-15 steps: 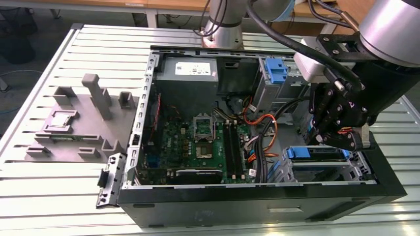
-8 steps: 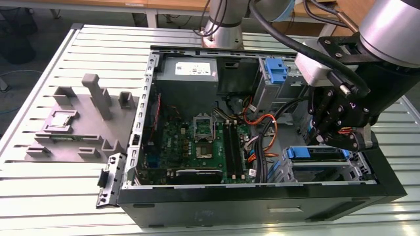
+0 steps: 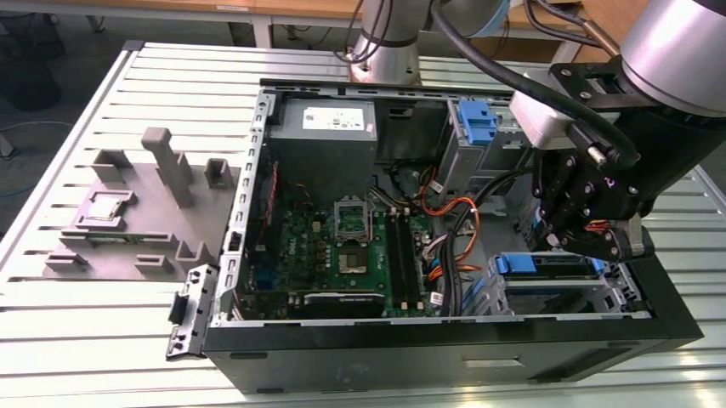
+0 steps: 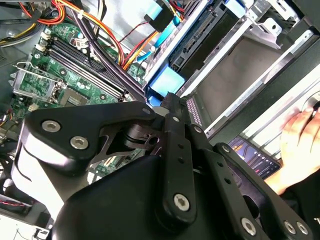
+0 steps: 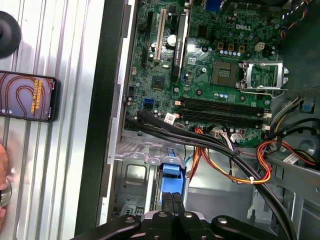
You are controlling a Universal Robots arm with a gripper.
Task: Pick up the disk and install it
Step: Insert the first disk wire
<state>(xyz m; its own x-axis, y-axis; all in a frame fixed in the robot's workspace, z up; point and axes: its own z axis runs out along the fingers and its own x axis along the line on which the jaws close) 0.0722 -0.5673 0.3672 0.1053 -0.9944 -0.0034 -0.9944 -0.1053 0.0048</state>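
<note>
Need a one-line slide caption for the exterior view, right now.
Robot arm's pincer poised over the blue-bracketed disk in the open black computer case.

In the exterior view the gripper (image 3: pixel 592 242) hangs just above the disk (image 3: pixel 547 265) — its label is unreadable. In the second wrist view a hand (image 4: pixel 299 145) is cut off at the edge.

**Colours around my claw**

My matte black metal claw (image 5: pixel 172 202) hangs over the blue plastic tab of the silver disk (image 5: pixel 172 170). Beside it lies the green circuit motherboard (image 3: pixel 340 246), crossed by orange, red and yellow wires (image 5: pixel 250 172). The black steel computer case (image 3: pixel 454 348) sits on a pale grey slatted table (image 3: pixel 114 340).
</note>
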